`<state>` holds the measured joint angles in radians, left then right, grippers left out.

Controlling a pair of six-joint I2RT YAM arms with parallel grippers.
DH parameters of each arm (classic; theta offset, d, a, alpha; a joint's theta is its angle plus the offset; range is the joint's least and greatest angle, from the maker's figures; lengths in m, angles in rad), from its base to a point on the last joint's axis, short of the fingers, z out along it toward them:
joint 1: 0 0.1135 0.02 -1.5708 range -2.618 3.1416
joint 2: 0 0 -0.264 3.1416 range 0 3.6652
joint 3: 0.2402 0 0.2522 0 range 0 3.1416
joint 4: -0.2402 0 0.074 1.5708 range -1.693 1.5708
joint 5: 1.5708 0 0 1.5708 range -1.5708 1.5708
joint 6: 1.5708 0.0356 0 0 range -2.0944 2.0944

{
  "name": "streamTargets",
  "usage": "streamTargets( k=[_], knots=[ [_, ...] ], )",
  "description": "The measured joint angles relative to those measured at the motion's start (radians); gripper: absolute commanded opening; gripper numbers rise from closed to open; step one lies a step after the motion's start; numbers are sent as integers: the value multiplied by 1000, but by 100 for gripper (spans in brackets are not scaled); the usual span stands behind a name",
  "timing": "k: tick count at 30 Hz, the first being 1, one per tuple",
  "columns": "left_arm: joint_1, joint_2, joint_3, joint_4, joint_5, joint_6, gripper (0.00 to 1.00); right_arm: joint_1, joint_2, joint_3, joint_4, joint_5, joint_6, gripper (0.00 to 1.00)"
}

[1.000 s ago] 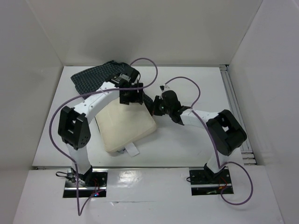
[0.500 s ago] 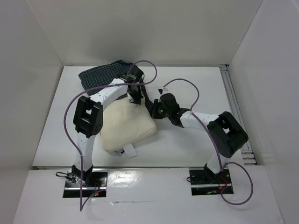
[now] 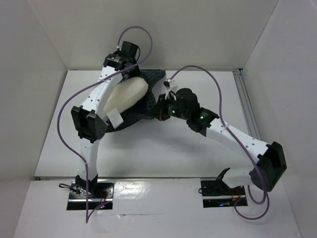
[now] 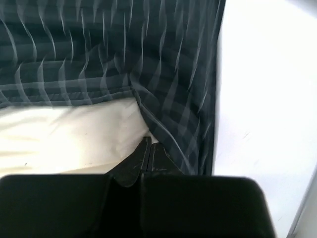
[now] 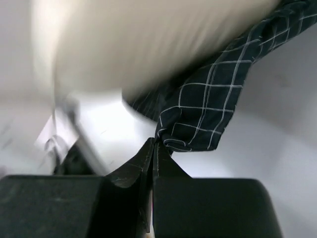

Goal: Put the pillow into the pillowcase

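Note:
The cream pillow (image 3: 126,94) is held up, tilted, above the back of the table, its white tag (image 3: 115,119) at the near end. The dark checked pillowcase (image 3: 143,110) spreads beneath and beside it. My left gripper (image 3: 130,72) hangs over the pillow's far end. In the left wrist view it (image 4: 150,144) is shut on the pillow (image 4: 64,139) at its corner, where the pillowcase (image 4: 124,54) wraps round. My right gripper (image 3: 159,106) is shut on a bunched edge of the pillowcase (image 5: 213,109), fingertips (image 5: 154,141) pinching it, with the pillow (image 5: 148,44) blurred above.
White walls close in the table (image 3: 198,144) at the left, back and right. A metal rail (image 3: 248,116) runs along the right side. Purple cables (image 3: 208,79) loop above both arms. Both arm bases stand at the near edge.
My left gripper shut at the pillow's far corner and swung to the back, taking the pillow with it over the pillowcase. The right arm stretched out, still gripping the cloth.

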<state>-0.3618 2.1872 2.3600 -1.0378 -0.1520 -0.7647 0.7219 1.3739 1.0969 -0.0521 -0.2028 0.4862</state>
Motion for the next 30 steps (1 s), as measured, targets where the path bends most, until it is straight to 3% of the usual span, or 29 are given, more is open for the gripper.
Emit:
streamTargets(
  k=[3, 8, 15, 17, 19, 21, 22, 24, 25, 28, 29, 30],
  knots=[
    [11, -31, 18, 78, -49, -21, 0, 45, -88, -29, -43, -72, -14, 0],
    [-26, -14, -84, 116, -76, -56, 0, 52, -137, -149, -124, -98, -15, 0],
    [-127, 50, -295, 216, 9, -76, 0, 29, -182, -176, -340, 55, -24, 0],
    [-130, 47, -322, 246, 43, -61, 16, 7, -217, -187, -411, 118, 1, 0],
    [-128, 34, -335, 282, 89, -34, 40, -27, -251, -189, -468, 185, 35, 2],
    [-125, 11, -341, 307, 125, 2, 64, -70, -269, -189, -515, 245, 78, 37],
    [-123, -7, -345, 319, 140, 18, 70, -89, -274, -189, -545, 273, 99, 53],
    [-120, -43, -345, 318, 151, 56, 70, -117, -275, -189, -597, 340, 129, 73],
    [-117, -60, -344, 315, 154, 65, 70, -124, -274, -188, -620, 367, 141, 79],
    [-108, -110, -331, 299, 154, 105, 62, -126, -273, -174, -694, 451, 161, 80],
    [-100, -132, -331, 298, 153, 113, 46, -126, -273, -161, -716, 478, 164, 79],
    [-95, -154, -334, 295, 152, 111, 38, -126, -273, -142, -736, 499, 158, 79]
  ],
)
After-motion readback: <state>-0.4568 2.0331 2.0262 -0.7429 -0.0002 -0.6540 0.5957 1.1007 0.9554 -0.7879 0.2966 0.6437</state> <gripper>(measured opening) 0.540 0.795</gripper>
